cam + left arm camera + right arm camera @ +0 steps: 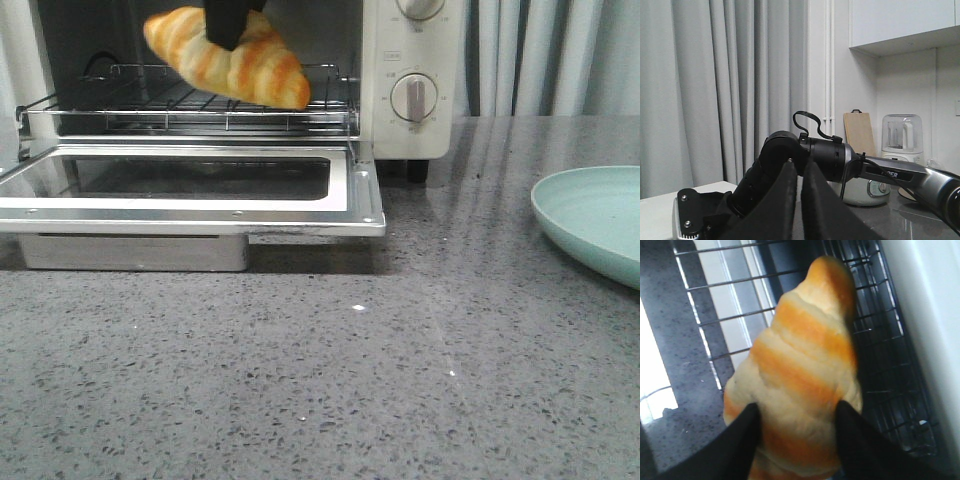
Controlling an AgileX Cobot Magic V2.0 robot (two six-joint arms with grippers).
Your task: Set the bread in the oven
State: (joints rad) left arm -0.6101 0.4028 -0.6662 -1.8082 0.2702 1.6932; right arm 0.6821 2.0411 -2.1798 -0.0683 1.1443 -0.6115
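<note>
Glossy golden-orange bread (228,58) in matt black gripper fingers (742,440) above the oven's (412,80) thin metal wire rack (190,100); polished steel frames the glass door (190,185); at 3 o'clock, a smooth matt green plate (592,218) on speckled, semi-glossy grey stone counter (320,380).

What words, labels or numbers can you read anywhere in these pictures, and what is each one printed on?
"PER": white letters, cut off at the front, on the arm link in the left wrist view.
Markings around the oven lower dial: too small to read.
Small label above that dial: blurred, unreadable.
Bread, right gripper, plate, blender: no text visible.
</note>
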